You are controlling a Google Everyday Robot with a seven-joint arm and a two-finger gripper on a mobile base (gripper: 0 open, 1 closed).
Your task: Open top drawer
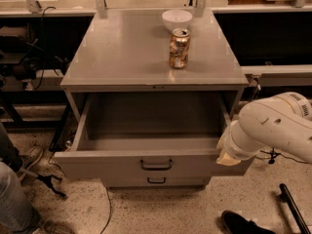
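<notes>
The top drawer of the grey metal cabinet stands pulled far out, showing its deep empty box, with a small dark pull handle at the middle of its front panel. A shallower drawer below it is shut. My white arm reaches in from the right, and its gripper end sits at the right end of the top drawer's front panel. The fingers are visible below the white wrist.
A drink can and a white bowl stand on the cabinet top. A person's leg and shoe are at the lower left, a black shoe and a dark bar at the lower right. Cables lie on the floor at left.
</notes>
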